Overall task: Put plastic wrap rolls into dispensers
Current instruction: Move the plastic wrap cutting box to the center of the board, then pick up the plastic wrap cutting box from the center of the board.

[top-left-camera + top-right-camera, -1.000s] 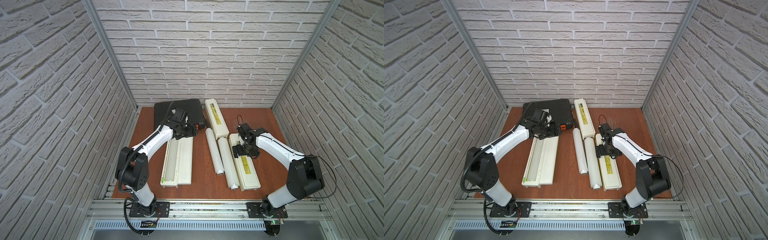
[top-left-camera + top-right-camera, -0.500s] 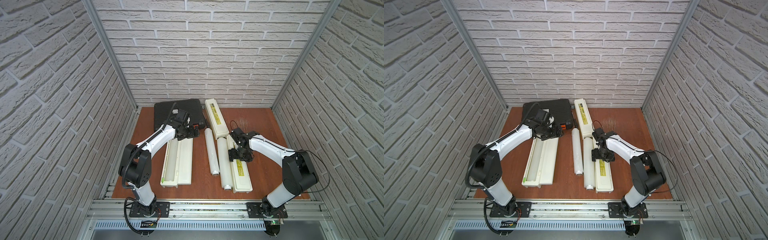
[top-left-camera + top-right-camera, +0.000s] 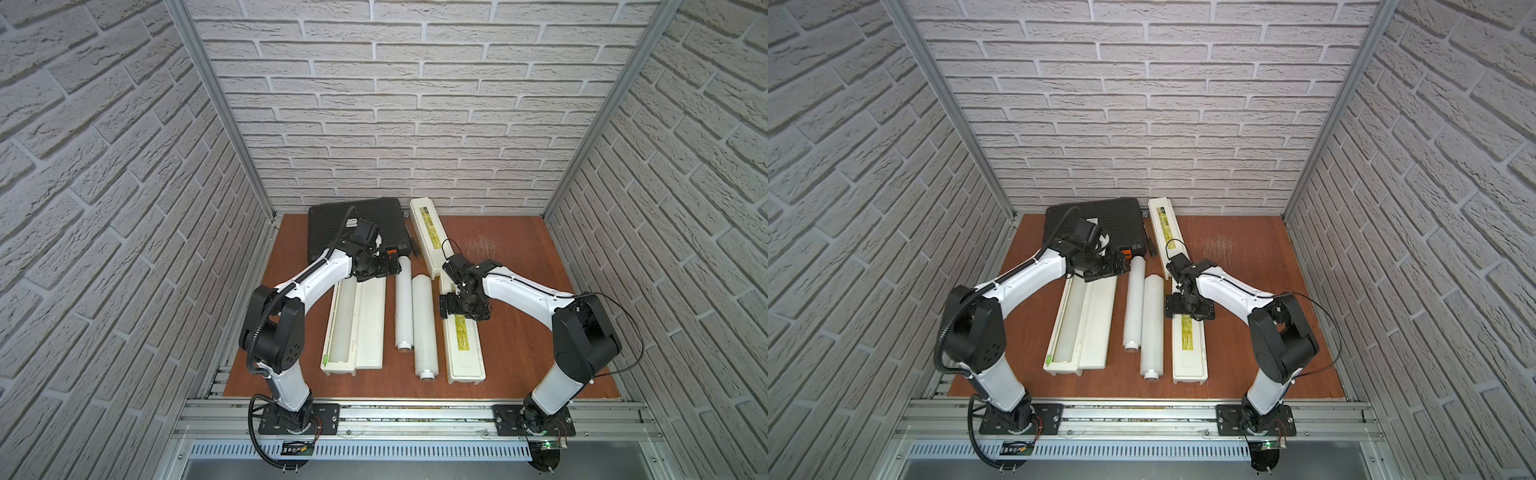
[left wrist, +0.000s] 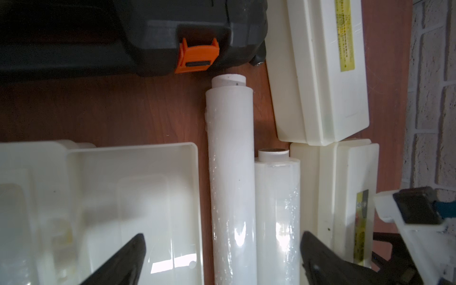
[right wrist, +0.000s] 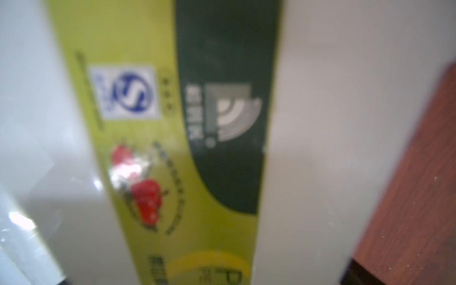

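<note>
The left gripper [image 4: 222, 246] hung with its black jaws spread wide and empty above the far ends of two long white, slightly translucent plastic wrap rolls, a thinner one [image 3: 404, 307] and a thicker one [image 3: 424, 324], lying side by side on the reddish-brown wooden table [image 3: 519, 291]. On their other side lay the opened cream plastic dispenser [image 3: 370, 316], whose trough seemed to us to be empty. The right gripper [image 3: 464, 309] stood with its jaws wide astride the closed cream dispenser with the yellow-green label [image 3: 465, 353], holding nothing that we could see. A second closed dispenser [image 3: 428, 232] lay by the back wall next to a black ribbed case [image 3: 332, 220]. We judged the risks plain: jaws spanning both rolls could pinch the pair or send one rolling, a grip near one end of slick film could let the roll tip or slide out, and the thicker roll lying against the closed dispenser could be knocked when its lid was raised.
</note>
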Controlling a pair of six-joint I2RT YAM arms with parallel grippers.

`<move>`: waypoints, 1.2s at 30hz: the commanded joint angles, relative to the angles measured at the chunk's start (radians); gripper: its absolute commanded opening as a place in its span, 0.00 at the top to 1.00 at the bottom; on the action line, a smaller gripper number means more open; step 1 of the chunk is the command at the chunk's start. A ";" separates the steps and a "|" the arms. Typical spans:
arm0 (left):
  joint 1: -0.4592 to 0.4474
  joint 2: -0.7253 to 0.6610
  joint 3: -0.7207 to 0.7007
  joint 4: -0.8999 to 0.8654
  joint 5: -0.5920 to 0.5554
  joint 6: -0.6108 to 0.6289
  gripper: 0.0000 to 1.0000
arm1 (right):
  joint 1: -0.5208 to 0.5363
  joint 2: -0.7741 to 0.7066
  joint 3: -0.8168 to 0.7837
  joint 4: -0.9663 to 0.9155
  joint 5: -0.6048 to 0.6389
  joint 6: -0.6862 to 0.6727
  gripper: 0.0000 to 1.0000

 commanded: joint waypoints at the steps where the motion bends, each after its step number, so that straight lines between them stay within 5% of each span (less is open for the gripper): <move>1: -0.006 0.006 0.006 0.028 0.016 0.007 0.03 | -0.007 0.043 0.041 0.005 0.013 -0.020 0.00; 5: -0.007 0.009 0.006 0.030 0.017 0.004 0.03 | -0.010 0.074 0.047 0.041 -0.011 -0.030 0.00; 16: -0.007 0.033 -0.013 0.157 0.130 -0.048 0.02 | -0.046 0.010 0.043 0.067 -0.119 -0.126 0.20; 23: 0.017 -0.004 -0.143 0.474 0.355 -0.158 0.02 | -0.066 -0.136 0.023 0.104 -0.344 -0.283 0.25; 36: 0.028 -0.058 -0.338 0.965 0.552 -0.335 0.02 | -0.161 -0.188 0.038 0.246 -0.788 -0.352 0.27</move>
